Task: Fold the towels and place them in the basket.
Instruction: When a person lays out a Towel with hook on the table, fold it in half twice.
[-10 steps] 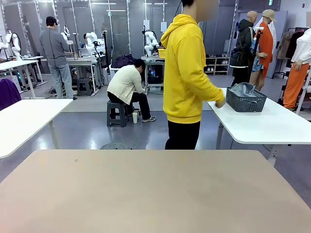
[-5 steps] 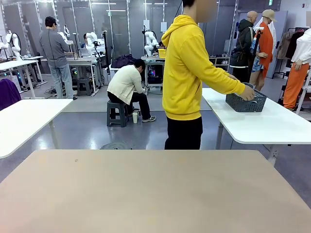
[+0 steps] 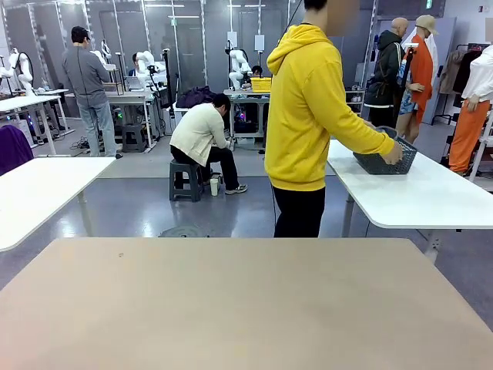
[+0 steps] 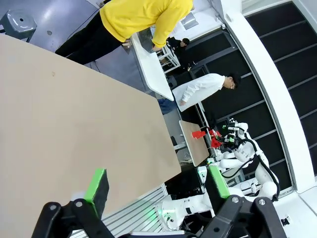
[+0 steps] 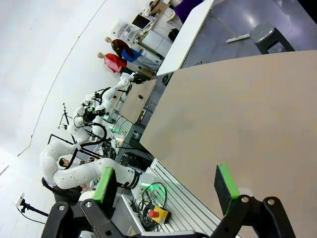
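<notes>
Front view: bare beige rectangular counter (image 3: pixel 246 308) in the foreground, with nothing of the task on it. Beyond its far edge, a person in a yellow hoodie (image 3: pixel 308 108), turned to a white side table (image 3: pixel 439 202). One hand (image 3: pixel 393 153) on the rim of the dark grey perforated plastic basket (image 3: pixel 377 163), tilted with one end lifted from that table. Towels not to be made out from here; perhaps inside the basket, cannot tell.

Left wrist view: left jaws released, green pads (image 4: pixel 97 184) spread wide with nothing between, hanging above the near part of the beige counter. Same person bent over the white table, at the top.

Right wrist view: right jaws likewise released and empty, green pads (image 5: pixel 225 182) wide apart above the counter's near side.

By the look of it, set-up stage, folding not yet begun. Wait, both arms back and high, for basket and towels to reach the counter and for the hand to draw clear. Then pinch one towel by two corners of one edge, pull taut, and lay it over evenly before lifting.
</notes>
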`<move>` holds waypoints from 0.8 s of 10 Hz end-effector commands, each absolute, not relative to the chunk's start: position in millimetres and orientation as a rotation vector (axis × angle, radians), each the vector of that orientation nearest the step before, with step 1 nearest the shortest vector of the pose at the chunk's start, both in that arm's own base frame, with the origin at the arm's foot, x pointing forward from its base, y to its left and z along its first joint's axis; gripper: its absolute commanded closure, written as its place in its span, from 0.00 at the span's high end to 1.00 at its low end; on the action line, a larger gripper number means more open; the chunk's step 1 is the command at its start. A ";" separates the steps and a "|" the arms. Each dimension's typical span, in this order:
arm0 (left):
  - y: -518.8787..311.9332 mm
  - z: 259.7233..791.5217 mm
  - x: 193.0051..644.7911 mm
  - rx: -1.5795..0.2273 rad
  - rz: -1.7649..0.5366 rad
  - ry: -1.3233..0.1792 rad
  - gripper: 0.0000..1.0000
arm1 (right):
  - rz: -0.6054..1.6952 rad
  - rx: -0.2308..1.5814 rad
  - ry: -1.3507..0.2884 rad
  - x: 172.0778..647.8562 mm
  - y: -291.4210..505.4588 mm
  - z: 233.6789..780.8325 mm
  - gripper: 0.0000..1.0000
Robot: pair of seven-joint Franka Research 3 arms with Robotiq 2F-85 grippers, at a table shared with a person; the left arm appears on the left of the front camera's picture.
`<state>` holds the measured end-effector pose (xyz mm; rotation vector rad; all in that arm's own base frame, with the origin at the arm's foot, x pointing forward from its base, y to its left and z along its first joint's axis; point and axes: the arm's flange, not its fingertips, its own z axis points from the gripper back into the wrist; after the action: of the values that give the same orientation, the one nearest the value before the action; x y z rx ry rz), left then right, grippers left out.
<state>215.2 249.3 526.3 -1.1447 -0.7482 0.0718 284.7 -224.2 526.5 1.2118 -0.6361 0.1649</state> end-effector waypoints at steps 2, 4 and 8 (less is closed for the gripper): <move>250.7 530.0 215.1 -1.152 0.054 -0.756 1.00 | 0.180 1.216 -0.644 284.2 -225.0 527.3 1.00; 250.7 530.0 215.1 -1.152 0.054 -0.756 1.00 | 0.180 1.216 -0.644 284.2 -225.0 527.3 1.00; 250.7 530.0 215.1 -1.152 0.054 -0.756 1.00 | 0.180 1.216 -0.644 284.2 -225.0 527.3 1.00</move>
<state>215.2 249.1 526.3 -1.1456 -0.7472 0.0710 284.7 -224.2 526.6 1.2119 -0.6359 0.1652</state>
